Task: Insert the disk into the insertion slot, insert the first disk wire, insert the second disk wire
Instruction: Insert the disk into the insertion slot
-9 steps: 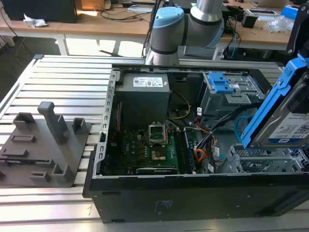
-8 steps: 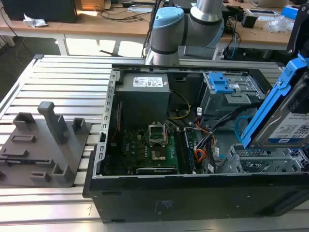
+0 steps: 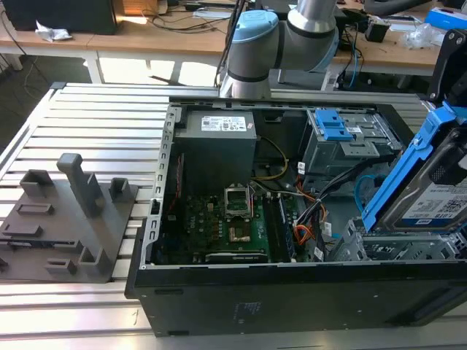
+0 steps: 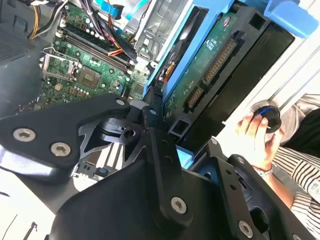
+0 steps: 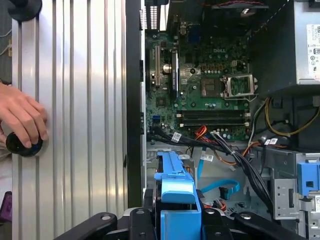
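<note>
— Ribbed metal table (image 3: 87,124), an open case (image 3: 219,306) on it, wooden benches (image 3: 146,38) behind. Where is the disk?

— Up at the exterior view's right. The disk (image 3: 430,182) hangs tilted over the slot (image 3: 365,248), low end near the cage's top. Whether they touch, I cannot tell.

— And the gripper?

— The gripper (image 5: 179,220) is clamped on the disk. Both wrist views show a black finger on each side of the blue carrier.

— The wires?

— The first wire (image 3: 302,235), red-orange, lies loose in the case beside the board (image 3: 226,226). The second wire (image 5: 220,186), light blue, loops near the disk's end in the first wrist view. In the second wrist view the disk's sockets stand bare.

— Anything else inside?

— A grey power box (image 3: 219,146) at the back, and a bigger cage (image 3: 343,142) with blue clips.

— Anyone about?

— A hand (image 5: 22,120) rests on a black knob (image 5: 22,145) on the table, well apart from the case. A striped sleeve (image 4: 300,172) shows in the second wrist view.
</note>
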{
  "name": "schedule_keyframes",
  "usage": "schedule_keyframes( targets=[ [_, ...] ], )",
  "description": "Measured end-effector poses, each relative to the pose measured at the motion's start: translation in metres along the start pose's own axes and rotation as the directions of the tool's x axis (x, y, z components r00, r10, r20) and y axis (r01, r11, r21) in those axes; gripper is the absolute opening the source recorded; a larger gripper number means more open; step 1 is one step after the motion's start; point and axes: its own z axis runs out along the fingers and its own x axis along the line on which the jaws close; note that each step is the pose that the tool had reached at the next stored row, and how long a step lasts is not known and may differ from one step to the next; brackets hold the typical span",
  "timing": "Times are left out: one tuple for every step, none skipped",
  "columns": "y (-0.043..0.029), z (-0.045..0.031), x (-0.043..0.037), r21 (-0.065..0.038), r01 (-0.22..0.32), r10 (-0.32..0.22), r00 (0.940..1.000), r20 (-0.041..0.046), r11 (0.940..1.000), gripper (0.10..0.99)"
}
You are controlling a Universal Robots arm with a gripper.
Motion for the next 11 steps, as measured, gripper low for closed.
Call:
schedule_keyframes(
  targets=[
    [-0.0004,0.0041,0.0000,0.000,0.000,0.000,1.0000,0.0001,1.0000,0.365],
    [-0.0011,0.0067,0.0000,-0.001,0.000,0.000,1.0000,0.0006,1.0000,0.365],
    [-0.0017,0.0094,-0.0001,-0.001,0.000,0.000,1.0000,0.0006,1.0000,0.365],
    [-0.0025,0.0127,-0.0002,-0.002,0.000,0.000,1.0000,0.0005,1.0000,0.365],
    [-0.0035,0.0157,-0.0004,-0.002,0.000,0.000,1.0000,0.0005,1.0000,0.365],
    [-0.0054,0.0179,-0.0013,-0.003,0.000,0.000,1.0000,0.0006,1.0000,0.365],
    [-0.0062,0.0185,-0.0021,-0.003,0.000,0.000,1.0000,0.0005,1.0000,0.365],
    [-0.0071,0.0189,-0.0032,-0.003,0.000,0.000,1.0000,0.0006,1.0000,0.365],
    [-0.0085,0.0194,-0.0051,-0.003,0.000,0.000,1.0000,0.0005,1.0000,0.365],
    [-0.0107,0.0201,-0.0087,-0.003,0.000,0.000,1.0000,0.0005,1.0000,0.365],
    [-0.0121,0.0205,-0.0109,-0.003,0.001,-0.001,1.0000,0.0005,1.0000,0.365]
  ],
)
